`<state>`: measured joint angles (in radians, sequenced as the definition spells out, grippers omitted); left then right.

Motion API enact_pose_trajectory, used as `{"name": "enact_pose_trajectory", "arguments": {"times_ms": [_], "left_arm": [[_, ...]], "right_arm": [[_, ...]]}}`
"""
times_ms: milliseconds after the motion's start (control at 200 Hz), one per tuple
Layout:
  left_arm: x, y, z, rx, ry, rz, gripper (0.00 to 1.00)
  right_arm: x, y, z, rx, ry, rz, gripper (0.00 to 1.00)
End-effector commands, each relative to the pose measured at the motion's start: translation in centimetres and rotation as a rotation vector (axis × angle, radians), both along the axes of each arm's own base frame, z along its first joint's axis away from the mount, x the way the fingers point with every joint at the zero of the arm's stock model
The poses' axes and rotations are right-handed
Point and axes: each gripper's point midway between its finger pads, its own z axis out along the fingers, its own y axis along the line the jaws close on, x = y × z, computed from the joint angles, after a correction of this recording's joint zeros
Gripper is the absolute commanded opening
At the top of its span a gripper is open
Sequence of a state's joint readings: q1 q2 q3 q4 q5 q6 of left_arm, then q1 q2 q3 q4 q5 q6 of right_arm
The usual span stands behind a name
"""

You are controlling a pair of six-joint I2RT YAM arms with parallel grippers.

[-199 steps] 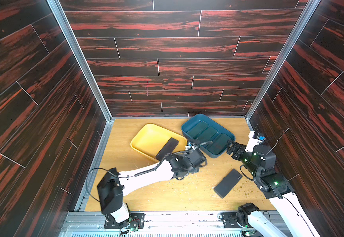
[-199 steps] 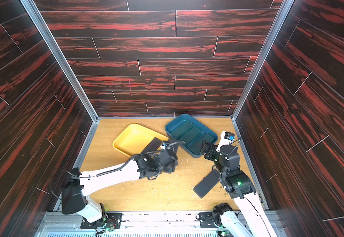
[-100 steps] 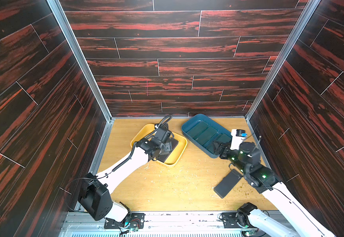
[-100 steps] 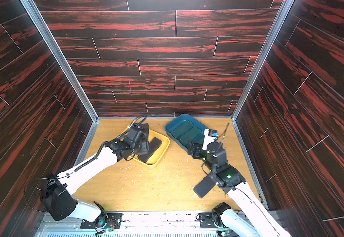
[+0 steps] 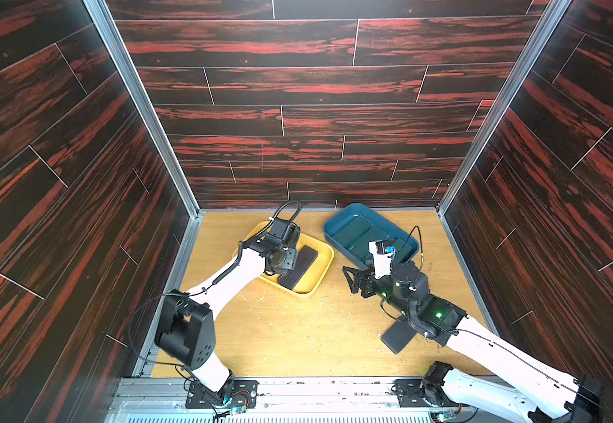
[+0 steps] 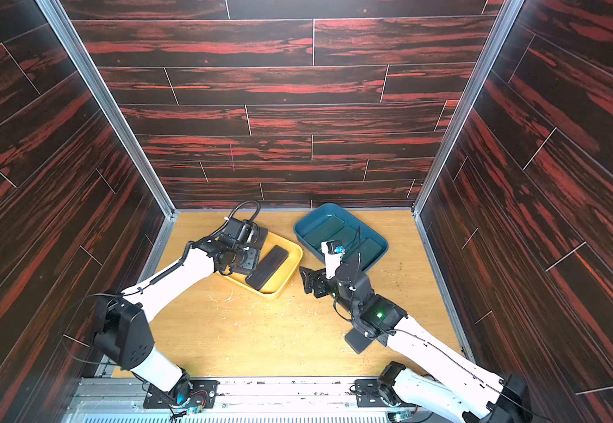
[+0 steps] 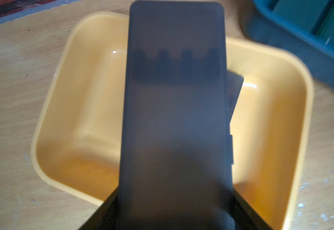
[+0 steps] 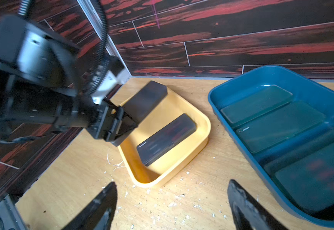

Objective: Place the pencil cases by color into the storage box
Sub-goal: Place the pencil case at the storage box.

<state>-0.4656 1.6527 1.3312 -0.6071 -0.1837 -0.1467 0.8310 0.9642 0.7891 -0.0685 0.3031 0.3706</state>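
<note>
My left gripper [image 8: 120, 123] is shut on a black pencil case [image 8: 145, 100] and holds it tilted above the yellow storage box [image 5: 308, 293]. That held case [image 7: 174, 111] fills the left wrist view. A second black case [image 5: 299, 269] lies flat inside the yellow box [image 8: 182, 159]. Dark green cases [image 8: 279, 125] lie side by side in the blue storage box [image 5: 334, 219]. My right gripper [image 5: 352, 280] hangs open and empty over the bare table between the two boxes. One more black case [image 5: 396, 335] lies on the table, partly under my right arm.
Dark wood-pattern walls close in the table at the back and on both sides. Pale crumbs are scattered over the wooden table top [image 5: 297, 329]. The blue box [image 8: 214, 95] sits close to my right gripper's far side.
My left gripper carried its black case from between the boxes back and left, to above the yellow box. My right gripper drew away from the blue box toward the table's middle.
</note>
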Motion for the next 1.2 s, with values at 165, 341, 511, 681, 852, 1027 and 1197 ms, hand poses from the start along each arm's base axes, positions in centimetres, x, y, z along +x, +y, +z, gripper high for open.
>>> {"name": "enact_pose_trajectory", "arguments": {"times_ms": [165, 341, 511, 681, 852, 1027, 1197], "left_arm": [[1.3, 3.1, -2.9, 0.145, 0.000, -0.081, 0.57], [1.9, 3.3, -2.9, 0.140, -0.017, -0.110, 0.58], [2.6, 2.4, -2.1, 0.112, -0.062, -0.139, 0.59], [3.1, 2.4, -3.9, 0.143, -0.025, -0.157, 0.59], [3.1, 2.4, -5.8, 0.144, -0.007, -0.160, 0.59], [3.4, 2.3, -7.0, 0.154, 0.011, -0.173, 0.59], [3.9, 2.4, -7.9, 0.164, 0.020, -0.185, 0.59]], "right_arm": [[-0.1, 0.9, -0.8, -0.004, -0.019, 0.020, 0.87], [0.0, 1.2, -2.1, -0.018, 0.002, 0.022, 0.87], [0.4, 1.7, -2.7, -0.029, 0.010, 0.025, 0.87], [0.6, 1.9, -2.7, -0.034, 0.006, 0.024, 0.87], [0.8, 1.8, -3.0, -0.043, 0.009, 0.016, 0.87], [0.8, 1.8, -3.6, -0.047, 0.023, 0.006, 0.87], [0.9, 2.0, -4.7, -0.042, 0.070, -0.001, 0.87]]}}
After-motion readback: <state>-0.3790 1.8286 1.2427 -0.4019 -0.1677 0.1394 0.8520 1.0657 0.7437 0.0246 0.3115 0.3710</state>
